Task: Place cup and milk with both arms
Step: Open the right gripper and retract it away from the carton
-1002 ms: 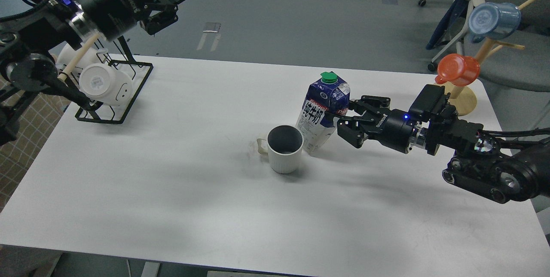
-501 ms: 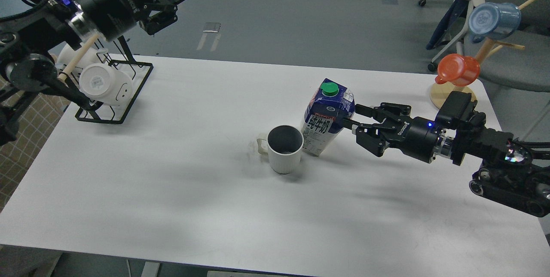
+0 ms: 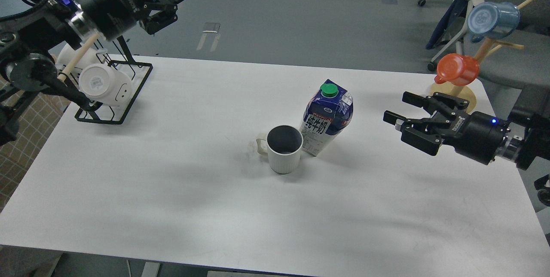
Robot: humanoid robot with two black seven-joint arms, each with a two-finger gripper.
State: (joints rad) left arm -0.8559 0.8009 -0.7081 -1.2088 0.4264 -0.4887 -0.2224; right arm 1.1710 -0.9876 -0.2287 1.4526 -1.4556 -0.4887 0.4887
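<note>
A white ribbed cup with a dark inside stands upright near the middle of the white table, its handle to the left. A blue and white milk carton with a green cap stands just right of it, touching or nearly touching it. My right gripper is open and empty, well to the right of the carton and above the table. My left gripper is open and empty, raised at the far left, above the black rack.
A black wire rack with white cups stands at the table's back left. A wooden cup tree at the back right holds an orange cup and a blue cup. Chairs stand beyond the right edge.
My right gripper has let go of the milk carton and drawn back to the right. The carton now stands upright next to the cup. The left arm has not moved.
</note>
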